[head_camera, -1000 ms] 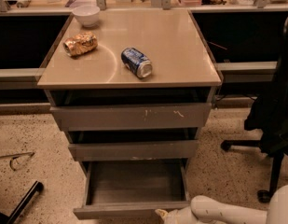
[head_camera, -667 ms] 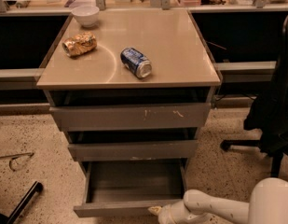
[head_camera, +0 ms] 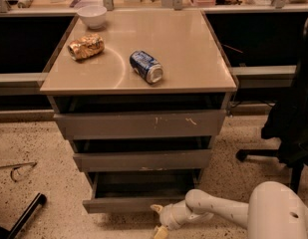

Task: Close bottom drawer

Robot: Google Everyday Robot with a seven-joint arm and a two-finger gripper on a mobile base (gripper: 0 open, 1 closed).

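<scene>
The bottom drawer [head_camera: 128, 204] stands pulled out at 6 o'clock of the cabinet [head_camera: 138, 86], lowest of 3, tray empty. The gripper [head_camera: 157, 219] sits at the 5 o'clock end of the plain front strip, its 2 fingers spread wide and holding nothing, the upper tip at the strip's lower edge. Contact there is uncertain. Pushing this low, the tip could slide under the strip. Pushing this far off-centre could skew the tray on its runners and jam it short of flush.

The bottom drawer [head_camera: 138, 204] further in than before, end effector [head_camera: 157, 219] farther left at its front.
</scene>
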